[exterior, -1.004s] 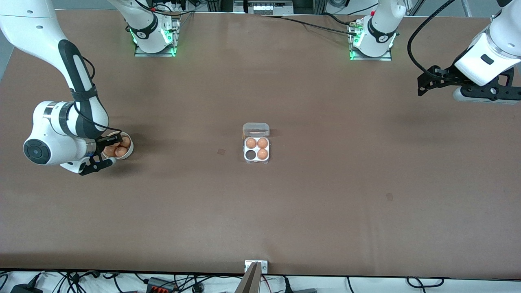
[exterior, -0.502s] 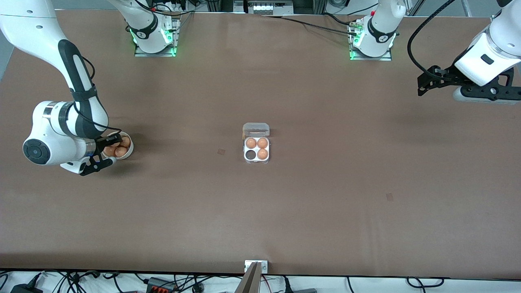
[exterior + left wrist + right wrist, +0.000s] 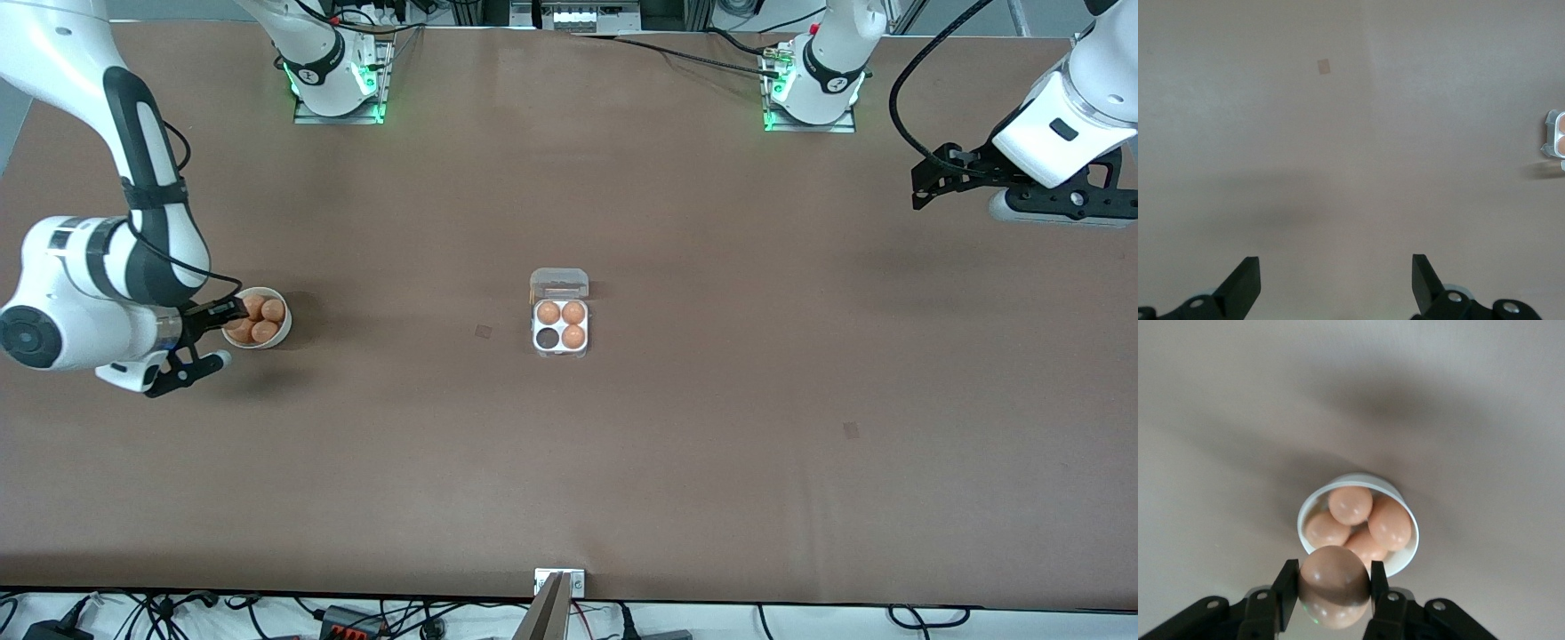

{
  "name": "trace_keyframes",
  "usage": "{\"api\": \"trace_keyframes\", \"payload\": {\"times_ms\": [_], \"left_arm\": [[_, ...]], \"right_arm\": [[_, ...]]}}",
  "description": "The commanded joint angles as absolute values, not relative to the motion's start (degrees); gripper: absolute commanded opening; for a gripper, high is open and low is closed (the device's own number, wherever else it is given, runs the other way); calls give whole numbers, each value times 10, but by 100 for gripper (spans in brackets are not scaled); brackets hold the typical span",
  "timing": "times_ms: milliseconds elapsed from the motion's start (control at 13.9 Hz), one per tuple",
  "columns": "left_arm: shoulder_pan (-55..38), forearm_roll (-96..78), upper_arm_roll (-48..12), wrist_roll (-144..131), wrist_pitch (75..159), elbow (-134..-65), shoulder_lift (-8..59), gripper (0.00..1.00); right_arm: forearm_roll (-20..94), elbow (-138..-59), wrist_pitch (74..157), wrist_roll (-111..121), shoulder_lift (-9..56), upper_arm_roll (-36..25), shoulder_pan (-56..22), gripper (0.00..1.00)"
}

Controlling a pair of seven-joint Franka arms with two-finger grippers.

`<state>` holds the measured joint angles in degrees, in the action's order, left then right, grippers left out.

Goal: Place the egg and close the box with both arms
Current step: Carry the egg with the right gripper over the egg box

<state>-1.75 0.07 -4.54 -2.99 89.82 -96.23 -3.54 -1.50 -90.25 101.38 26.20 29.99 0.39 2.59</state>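
My right gripper (image 3: 1333, 570) is shut on a light-brown egg (image 3: 1334, 585) and hangs just above the rim of the white bowl (image 3: 1410, 550). In the front view this gripper (image 3: 229, 311) sits at the bowl's (image 3: 284, 332) edge toward the right arm's end of the table. The box (image 3: 561, 351) lies mid-table with its clear lid (image 3: 559, 283) folded back. It holds three brown eggs, and one cell (image 3: 546, 338) is empty. My left gripper (image 3: 925, 185) waits high over the left arm's end of the table. It is open (image 3: 1335, 261) over bare table.
Several more brown eggs (image 3: 1350, 505) lie in the bowl. The box's corner (image 3: 1554, 137) shows at the edge of the left wrist view. Small tape marks (image 3: 483, 332) (image 3: 851, 430) dot the brown table. A metal bracket (image 3: 559, 582) sits at the table's near edge.
My right arm has pulled back and up from the bowl toward its end of the table, carrying the egg. The left arm has not moved.
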Motion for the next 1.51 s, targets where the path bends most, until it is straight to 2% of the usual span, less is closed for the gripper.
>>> {"api": "trace_keyframes", "payload": {"times_ms": [0,358,932,1434], "left_arm": [[-15,4,-49,-25,888,-955,-39,100],[-15,4,-49,-25,888,-955,-39,100],[-15,3,-49,-25,888,-955,-39,100],[-15,3,-48,-25,882,-955,-39,100]], "right_arm": [[38,-876,1005,264,299,32,23,23],[139,-871,1113,188,308,40,-65,24],[157,-860,1337,41,356,42,-199,24],[157,-860,1470,-92,420,42,-287,24]]}}
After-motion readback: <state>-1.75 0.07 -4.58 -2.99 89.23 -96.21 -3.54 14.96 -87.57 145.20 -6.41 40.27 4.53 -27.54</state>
